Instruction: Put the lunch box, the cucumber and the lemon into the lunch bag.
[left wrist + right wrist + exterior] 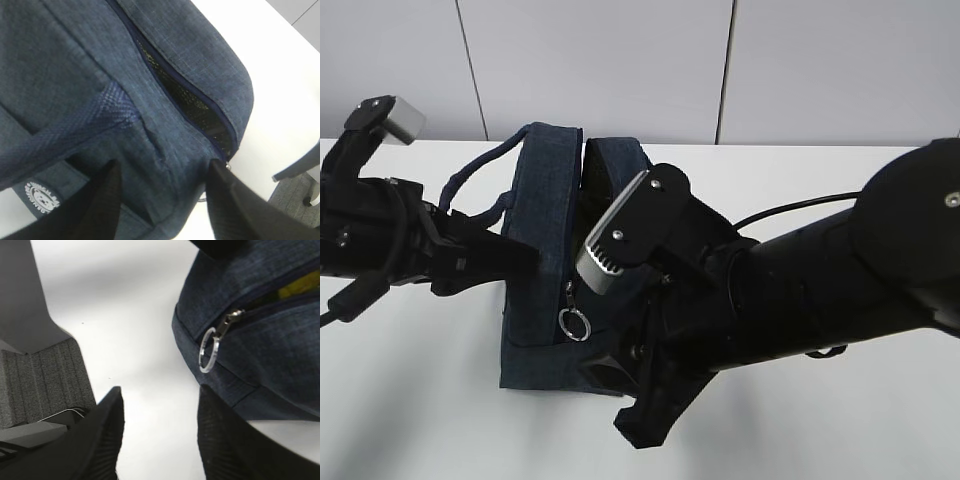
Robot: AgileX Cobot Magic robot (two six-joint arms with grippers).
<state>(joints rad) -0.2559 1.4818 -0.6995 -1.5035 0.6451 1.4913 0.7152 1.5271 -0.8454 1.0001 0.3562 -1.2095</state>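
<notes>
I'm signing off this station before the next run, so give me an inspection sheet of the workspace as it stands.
Surface: white table, bare where it shows.
Job's things: lunch bag upright at centre, zipper partly open, ring pull hanging at its end; something yellow shows through the gap, likely the lemon. Lunch box and cucumber not seen.
Clutter: nothing seen.
Grippers: left tool with its jaws spread against the bag's side, grip unclear; right tool open, beside the ring pull, holding nothing.
Cables: black cable along the right arm; another on the left arm.
Surroundings: pale panelled wall; grey floor below the table edge.
</notes>
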